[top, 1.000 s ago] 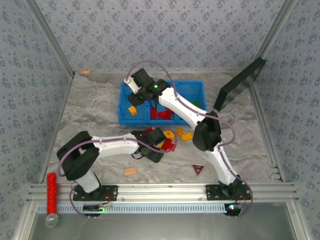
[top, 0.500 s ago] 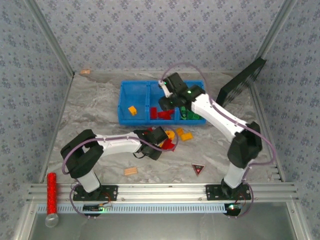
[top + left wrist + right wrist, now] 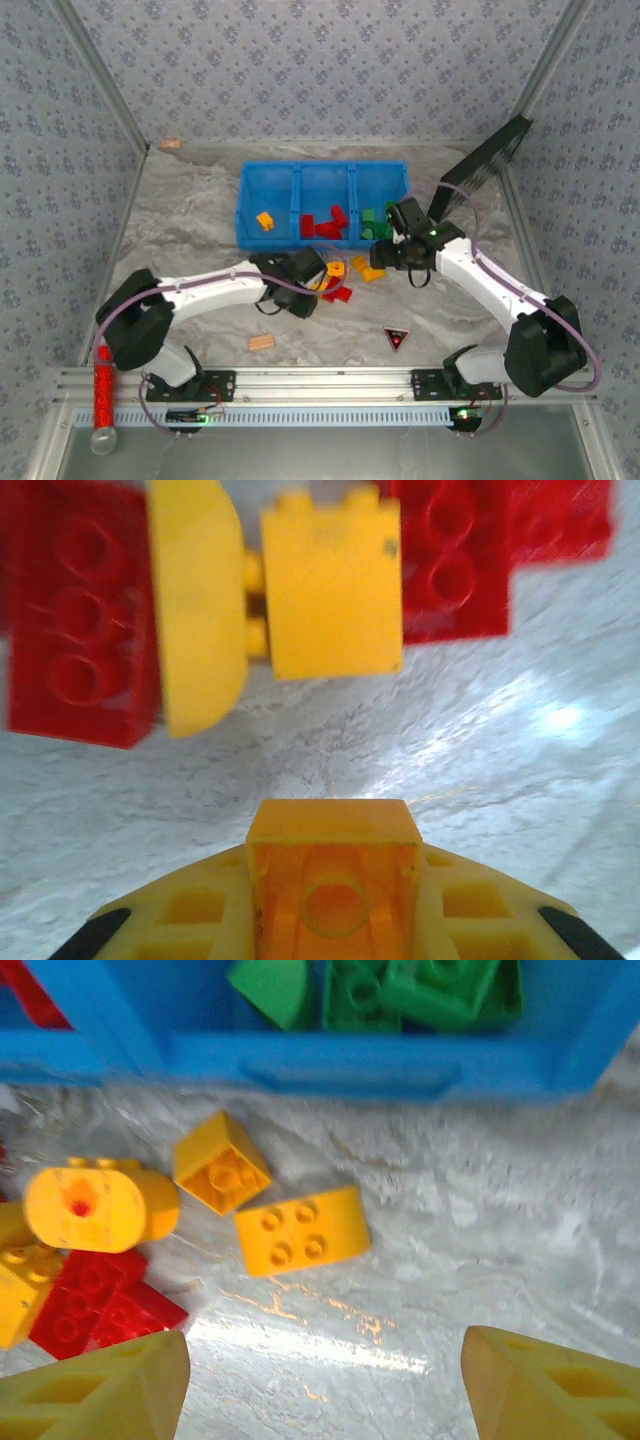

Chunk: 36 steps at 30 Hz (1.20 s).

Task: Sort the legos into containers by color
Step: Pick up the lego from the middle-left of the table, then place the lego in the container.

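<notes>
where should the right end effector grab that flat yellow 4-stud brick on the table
Probably from above, pinching its two straight long sides: the flat yellow brick lies studs-up on the table and one end is rounded.

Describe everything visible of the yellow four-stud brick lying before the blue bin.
The yellow four-stud plastic brick has two rows of two studs facing up, and one end looks rounded. It lies flat on the grey marbled table, slightly turned, apart from the blue bin. A smaller yellow brick sits at its corner; whether they touch is unclear.
</notes>
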Each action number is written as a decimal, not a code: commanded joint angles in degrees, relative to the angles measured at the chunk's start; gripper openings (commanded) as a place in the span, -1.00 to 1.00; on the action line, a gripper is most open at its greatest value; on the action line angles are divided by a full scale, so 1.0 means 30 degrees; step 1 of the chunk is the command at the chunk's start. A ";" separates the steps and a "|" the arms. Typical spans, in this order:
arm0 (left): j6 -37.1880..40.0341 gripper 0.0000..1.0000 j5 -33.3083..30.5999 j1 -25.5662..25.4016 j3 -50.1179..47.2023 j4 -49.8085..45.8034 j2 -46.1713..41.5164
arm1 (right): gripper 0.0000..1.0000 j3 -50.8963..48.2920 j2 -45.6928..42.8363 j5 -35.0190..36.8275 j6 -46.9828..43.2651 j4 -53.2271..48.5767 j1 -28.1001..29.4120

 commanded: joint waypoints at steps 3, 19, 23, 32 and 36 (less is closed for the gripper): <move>0.0992 -0.56 0.1393 0.2469 0.2948 -0.2017 -0.1852 | 0.54 -0.1029 0.0116 -0.1152 0.1608 0.1343 -0.0467; 0.1881 -0.63 0.0797 0.9537 1.0729 -0.2250 0.4338 | 0.57 -0.3422 -0.0304 0.2101 1.7326 0.4576 0.0944; 0.1800 -0.63 0.1221 1.0338 1.2195 -0.2127 0.6537 | 0.56 -0.3170 0.0095 0.2443 1.9482 0.4171 0.1411; 0.1612 -0.59 0.2302 1.1353 1.4445 -0.2320 1.0191 | 0.56 -0.3174 0.1165 0.2614 2.1919 0.4230 0.1903; 0.1508 -0.50 0.2349 1.1638 1.4526 -0.2356 1.0925 | 0.54 -0.2907 0.1768 0.2574 2.1983 0.4315 0.1861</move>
